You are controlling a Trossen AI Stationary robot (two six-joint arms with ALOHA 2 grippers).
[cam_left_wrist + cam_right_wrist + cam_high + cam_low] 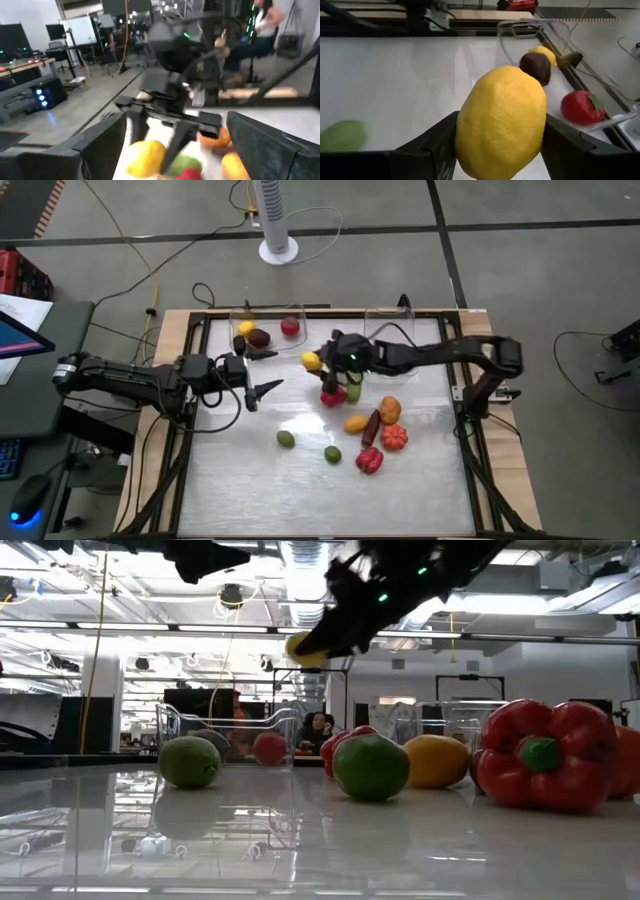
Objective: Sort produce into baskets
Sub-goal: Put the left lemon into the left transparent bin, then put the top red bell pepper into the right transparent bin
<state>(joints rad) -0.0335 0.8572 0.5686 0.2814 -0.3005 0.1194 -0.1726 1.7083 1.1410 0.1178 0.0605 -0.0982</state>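
Lemon [500, 122]: pinched between the right gripper [318, 362] fingers, lifted above the table [420, 480].
Left gripper [262, 392]: spread wide, empty, beside its partner.
Done: left basket [268, 328], just beyond the lemon, held three pieces.
Left: right basket [392, 322] apparently empty; about ten pieces in front of and below the right gripper.
Writing: none readable.

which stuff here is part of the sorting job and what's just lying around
Job: lemon held in the right claw; red pepper; two limes; left basket; right basket; left claw, open, waiting.

Lying about: fan base; floor cables.
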